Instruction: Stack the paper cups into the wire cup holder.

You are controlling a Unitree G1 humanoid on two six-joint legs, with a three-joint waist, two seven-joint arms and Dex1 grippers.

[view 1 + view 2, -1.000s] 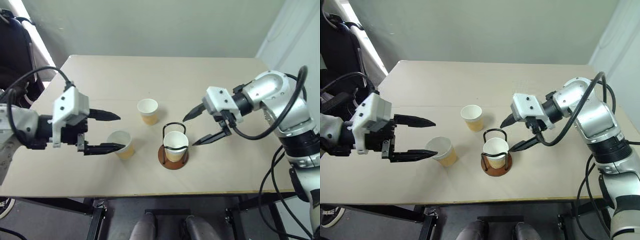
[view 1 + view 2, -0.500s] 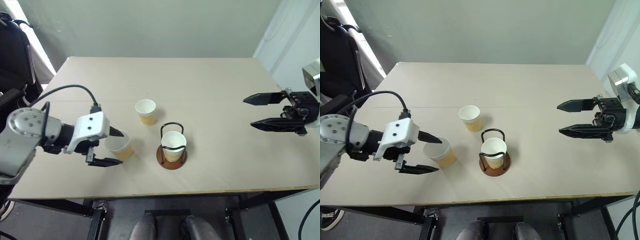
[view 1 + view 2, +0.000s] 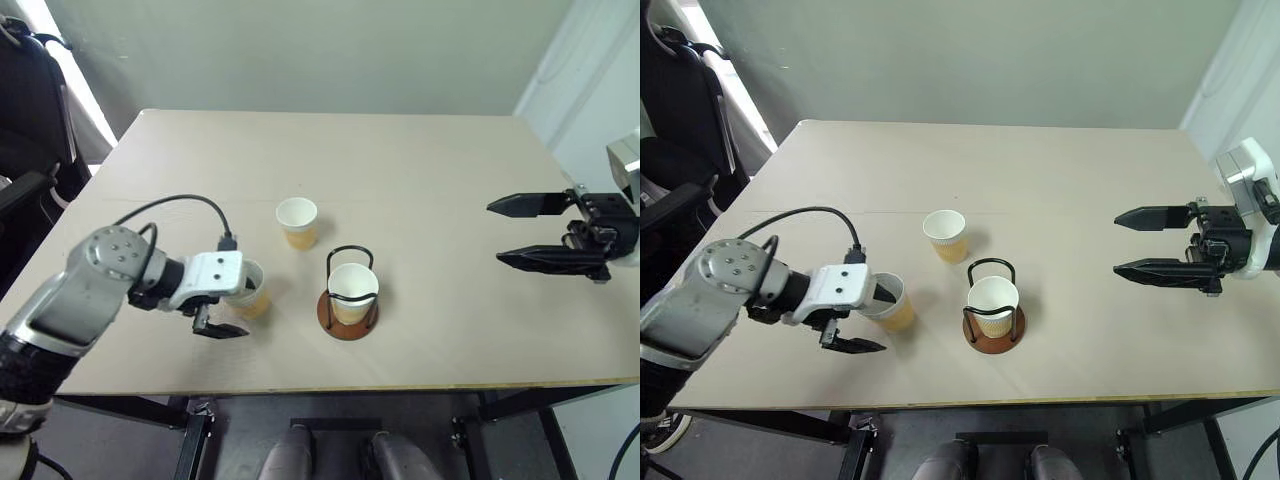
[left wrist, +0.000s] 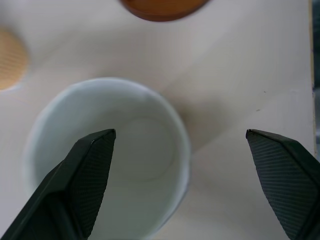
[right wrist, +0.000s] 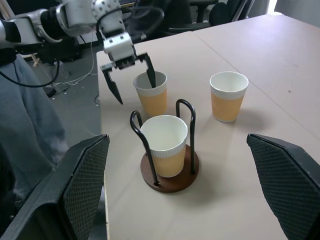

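Three tan paper cups stand on the table. One cup (image 3: 352,292) sits inside the wire cup holder (image 3: 345,318), near the middle front. A second cup (image 3: 296,221) stands free just behind and left of it. The third cup (image 3: 248,292) stands left of the holder, and my left gripper (image 3: 244,308) is open at it, tilted down. One finger (image 4: 92,165) reaches over the cup's white inside and the other finger (image 4: 280,170) stays outside, nearer the table's front edge. My right gripper (image 3: 540,232) hangs open and empty at the far right, well away from the cups.
The beige table (image 3: 420,170) has bare room behind the cups and to their right. A dark chair (image 3: 30,110) stands off the table's left side. A pale wall rises behind the table.
My right arm swung from beside the holder out to the right, then held still. My left gripper sank and tilted down onto the left cup, one finger now inside its rim.
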